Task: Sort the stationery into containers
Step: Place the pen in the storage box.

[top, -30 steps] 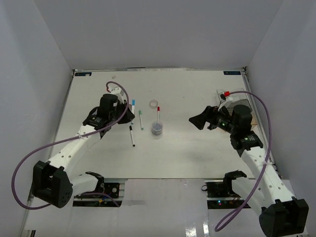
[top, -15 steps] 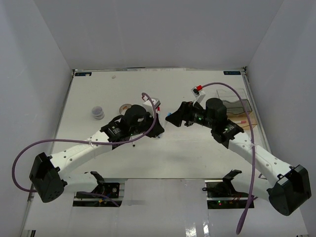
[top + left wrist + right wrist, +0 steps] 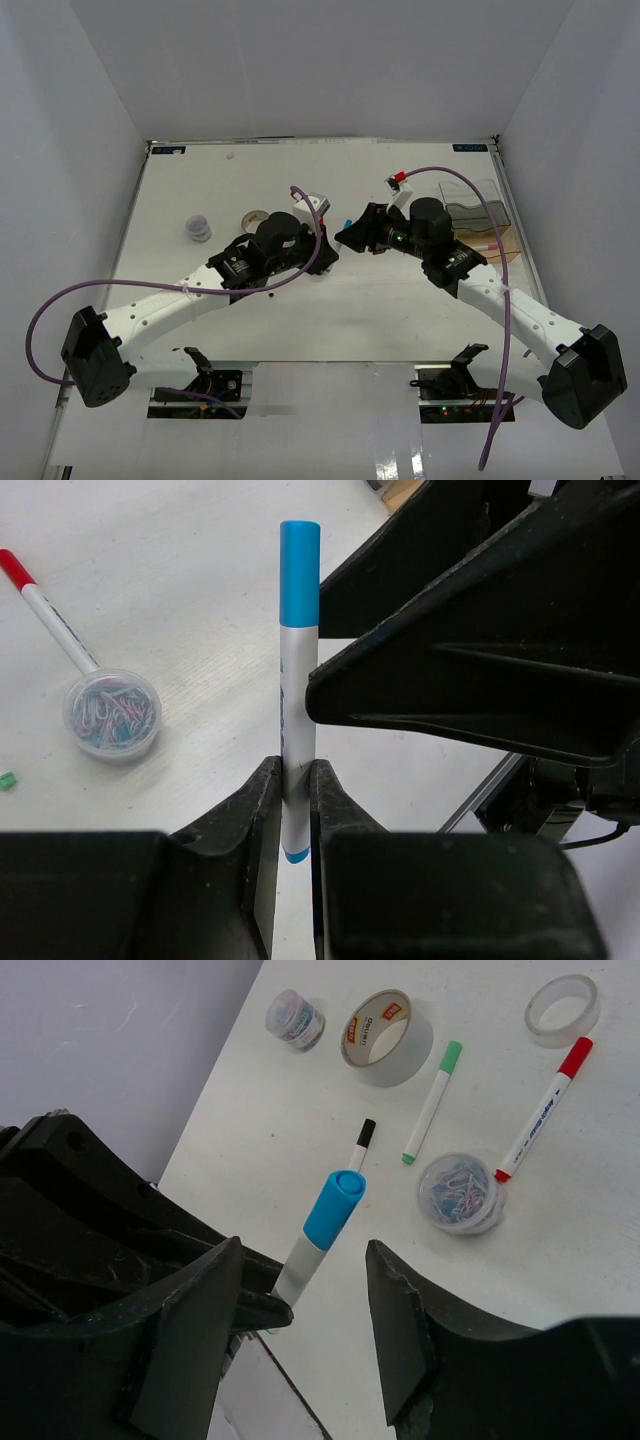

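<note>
From above, the clear grey stepped organiser (image 3: 478, 215) with its tan tray stands at the right of the matte white table (image 3: 400, 320). The beige tape roll (image 3: 257, 216) lies to the left.

Left wrist: the left gripper (image 3: 297, 772) is pinched tight on a slim, upright blue-capped marker (image 3: 298, 650).

Right wrist: the right gripper (image 3: 305, 1250) gapes wide, with the marker's glossy cap between its black fingers. Contact cannot be told.

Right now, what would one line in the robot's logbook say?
phase: likely handover, mid-air | left hand: shut on blue-capped marker, upright | right hand: open, close beside the marker
</note>
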Motion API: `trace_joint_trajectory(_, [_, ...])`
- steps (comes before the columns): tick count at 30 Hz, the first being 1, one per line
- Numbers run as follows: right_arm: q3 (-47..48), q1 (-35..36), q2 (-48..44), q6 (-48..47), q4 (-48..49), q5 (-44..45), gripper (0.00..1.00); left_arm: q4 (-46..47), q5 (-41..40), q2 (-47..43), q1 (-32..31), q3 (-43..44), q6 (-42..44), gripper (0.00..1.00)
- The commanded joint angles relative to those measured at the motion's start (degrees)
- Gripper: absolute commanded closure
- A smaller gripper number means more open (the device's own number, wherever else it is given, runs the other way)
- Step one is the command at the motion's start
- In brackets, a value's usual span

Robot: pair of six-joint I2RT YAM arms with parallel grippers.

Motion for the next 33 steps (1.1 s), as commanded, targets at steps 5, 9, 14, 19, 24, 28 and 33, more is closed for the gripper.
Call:
trace_joint_trajectory(5, [1.42, 0.33, 1.32, 1.22, 3.51, -0.21, 0.48, 2.93, -2.03, 0.38, -0.37, 1.62, 0.48, 0.92])
trace_joint_trajectory(9, [0.98, 0.33, 2.19, 1.57, 4.13, -0.21, 0.52, 3.63, -1.42, 0.29, -0.54, 1.53, 0.48, 0.92])
trace_joint_trajectory(14, [0.89, 0.33, 2.46, 1.66, 4.92, -0.21, 0.63, 4.33, -1.33, 0.21, -0.63, 1.09, 0.39, 0.92])
trace_joint_trajectory(19, [0.89, 0.34, 2.37, 1.66, 5.09, -0.47, 0.8, 5.04, -1.15, 0.82, -0.63, -0.13, -0.05, 0.9])
trace_joint_trajectory(24, [0.28, 0.34, 1.76, 1.39, 3.78, 2.06, 0.92, 5.3, -1.67, 1.35, -0.63, -0.58, -1.1, 0.74])
trace_joint_trajectory(28, [-0.77, -0.02, 0.27, 0.52, 0.89, 7.6, 0.92, 3.29, -6.41, 1.17, -0.63, -0.66, -3.03, 0.39])
trace_joint_trajectory(33, [-3.14, -6.77, -3.42, 0.42, -6.32, 15.96, 0.92, -1.89, -15.11, 0.74, 0.07, -0.66, -6.73, 0.04])
